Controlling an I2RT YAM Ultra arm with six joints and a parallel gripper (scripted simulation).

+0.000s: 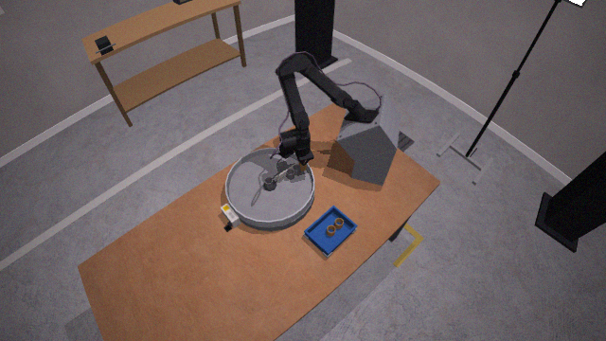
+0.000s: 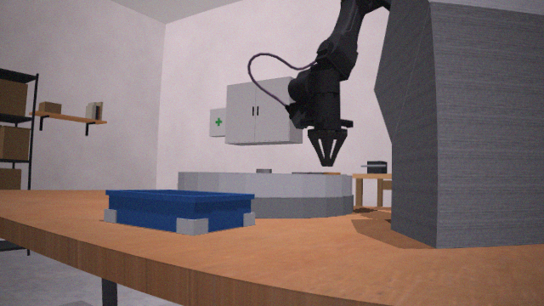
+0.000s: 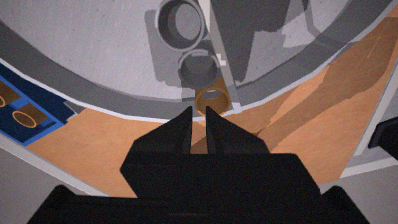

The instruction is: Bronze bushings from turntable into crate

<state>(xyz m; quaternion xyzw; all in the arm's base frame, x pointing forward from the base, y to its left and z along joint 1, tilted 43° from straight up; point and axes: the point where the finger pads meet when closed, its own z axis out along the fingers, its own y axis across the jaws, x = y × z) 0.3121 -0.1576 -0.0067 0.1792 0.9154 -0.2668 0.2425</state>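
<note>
My gripper [image 1: 305,160] [image 2: 327,165] [image 3: 199,111] points down above the turntable's near-base edge, nearly closed with a narrow empty gap. A bronze bushing [image 1: 303,167] [image 2: 332,173] [image 3: 220,106] stands inside the rim of the grey turntable [image 1: 279,224] [image 2: 263,184] [image 3: 125,106], just ahead of and below the fingertips. A smaller steel bushing [image 1: 291,174] [image 3: 199,70] is close beside it. A larger steel bushing [image 1: 270,184] [image 3: 167,30] is farther inward. The blue crate [image 1: 341,241] [image 2: 149,210] [image 3: 45,134] holds two bronze bushings, one nearer the turntable's side [image 1: 330,234] and one behind it [image 1: 339,220].
A thin pale bar [image 3: 228,82] runs inside the turntable right beside the bushings. The turntable's raised rim lies between them and the crate. The large grey arm pedestal [image 1: 366,153] [image 2: 480,127] stands right of the turntable. A small white box [image 1: 231,216] sits against the turntable's outer side.
</note>
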